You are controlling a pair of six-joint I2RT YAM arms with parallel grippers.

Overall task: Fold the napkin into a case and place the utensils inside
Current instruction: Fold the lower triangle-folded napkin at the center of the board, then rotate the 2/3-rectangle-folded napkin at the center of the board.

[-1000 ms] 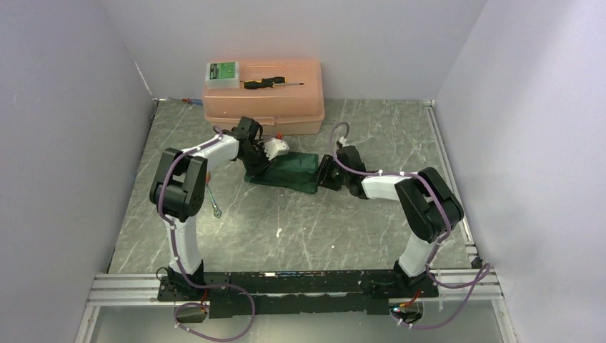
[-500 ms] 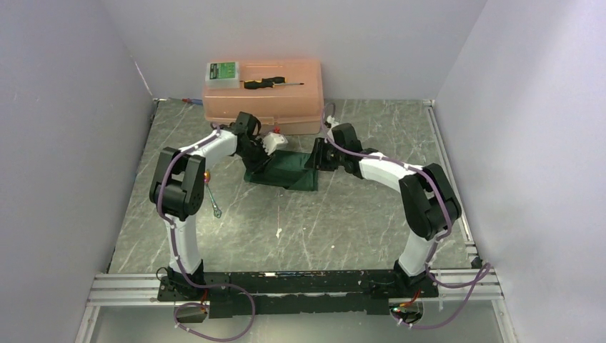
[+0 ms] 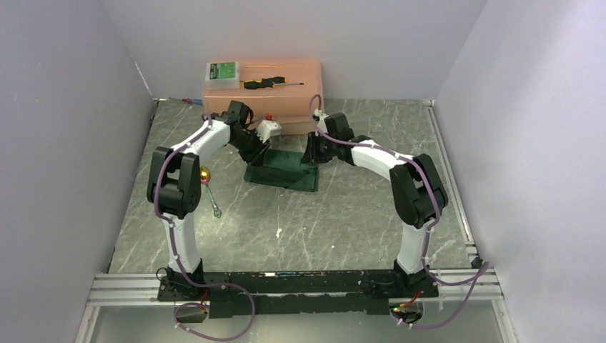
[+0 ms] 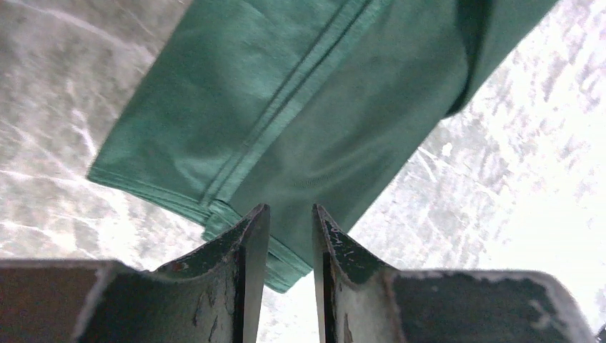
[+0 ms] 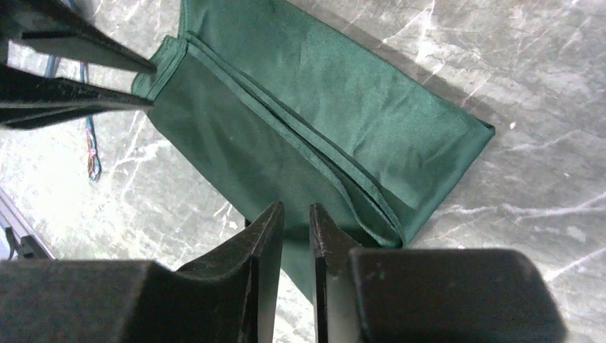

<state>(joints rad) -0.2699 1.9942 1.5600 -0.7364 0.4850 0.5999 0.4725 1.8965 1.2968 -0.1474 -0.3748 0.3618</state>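
The dark green napkin (image 3: 282, 173) lies folded in layers on the marble table, in front of the pink box. My left gripper (image 3: 256, 152) stands at its far left corner, my right gripper (image 3: 309, 153) at its far right corner. In the left wrist view the left gripper (image 4: 291, 209) has its jaws a little apart, with the napkin (image 4: 300, 107) corner showing in the gap. The right gripper (image 5: 296, 206) has a narrower gap over the napkin (image 5: 343, 93) edge. The left fingers (image 5: 71, 96) hover above the opposite corner. A gold-headed utensil (image 3: 205, 175) and a thin silver utensil (image 3: 214, 202) lie left of the napkin.
A pink plastic box (image 3: 264, 100) stands against the back wall, close behind both grippers. On its lid lie a black-handled screwdriver (image 3: 273, 83) and a small green-and-white case (image 3: 222, 71). Grey walls close in both sides. A white speck (image 3: 278, 231) lies on the near table.
The right gripper has swung away from me toward the pink box, along the napkin's far edge. The napkin looks flatter. The gold-headed utensil has come out from under the left arm.
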